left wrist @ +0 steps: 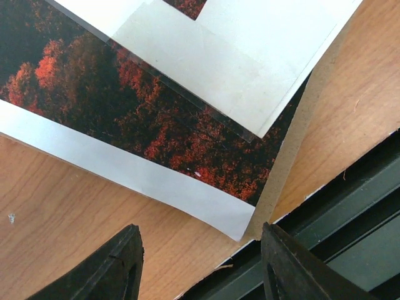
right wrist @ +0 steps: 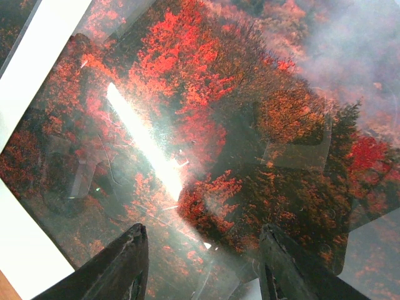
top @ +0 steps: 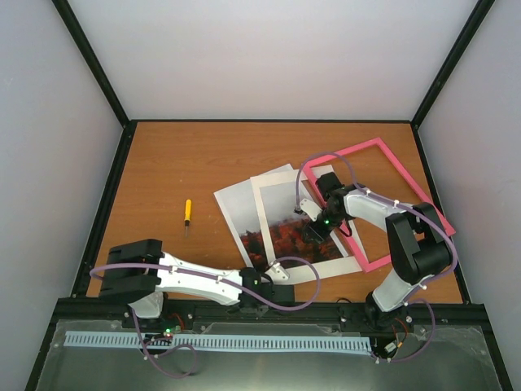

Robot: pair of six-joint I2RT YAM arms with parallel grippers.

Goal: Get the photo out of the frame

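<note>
The photo (top: 241,208), misty grey above and orange-red trees below, lies flat mid-table, partly under a white mat (top: 273,189) with a cut-out window. The pink frame (top: 392,176) lies at the right, its near side under my right arm. My left gripper (top: 278,270) is open and empty, just off the photo's near corner (left wrist: 156,119) at the table's front edge; it also shows in the left wrist view (left wrist: 200,265). My right gripper (top: 314,226) is open and hovers over the trees in the mat's window (right wrist: 206,100), seen through a reflecting clear pane; its jaws (right wrist: 203,265) hold nothing.
A yellow-handled screwdriver (top: 187,213) lies on the left of the table. A brown board edge (left wrist: 301,134) sticks out beside the photo's corner. The black rail (left wrist: 350,206) runs along the near table edge. Side walls enclose the table.
</note>
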